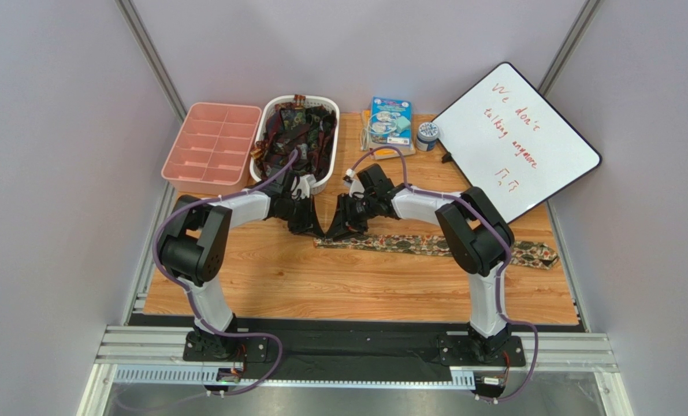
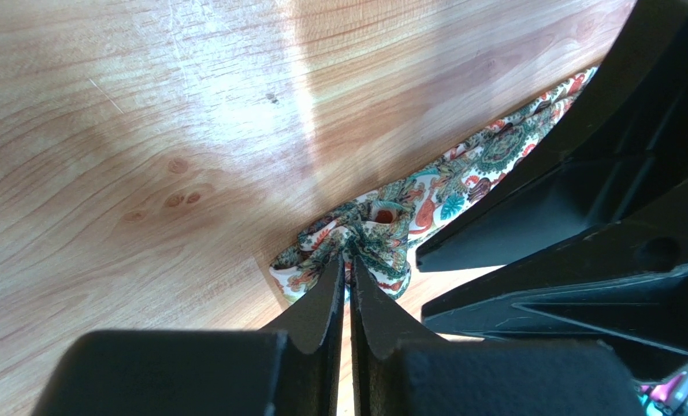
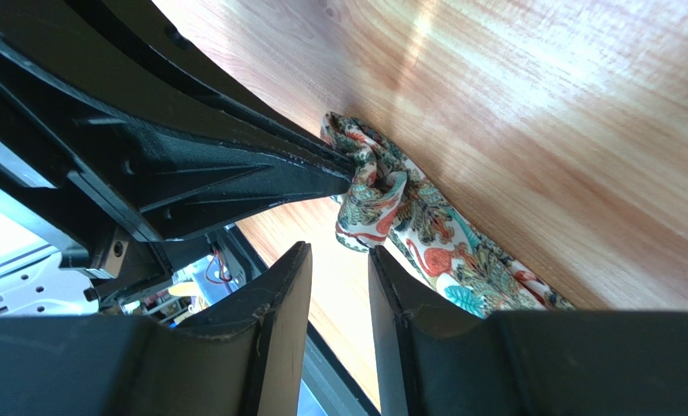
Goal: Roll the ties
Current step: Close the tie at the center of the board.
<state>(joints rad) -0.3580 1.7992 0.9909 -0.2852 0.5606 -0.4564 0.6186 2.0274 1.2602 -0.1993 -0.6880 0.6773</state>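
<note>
One tie (image 1: 408,244), olive and tan from above, lies flat across the wooden table (image 1: 356,286). Up close its print is white, teal and orange-red paisley (image 2: 391,230). My left gripper (image 2: 347,262) is shut on the tie's bunched left end, and it shows in the top view beside the basket (image 1: 311,227). My right gripper (image 3: 338,250) stands open just beside that end, with nothing between its fingers; the tie (image 3: 425,225) runs past its right finger. In the top view the right gripper (image 1: 338,230) nearly touches the left one. More dark ties (image 1: 297,134) fill the white basket.
A white basket (image 1: 324,169) and a pink compartment tray (image 1: 213,143) stand at the back left. A blue box (image 1: 389,121), a small lidded jar and a leaning whiteboard (image 1: 516,139) are at the back right. The right arm's elbow (image 1: 476,234) hangs over the tie.
</note>
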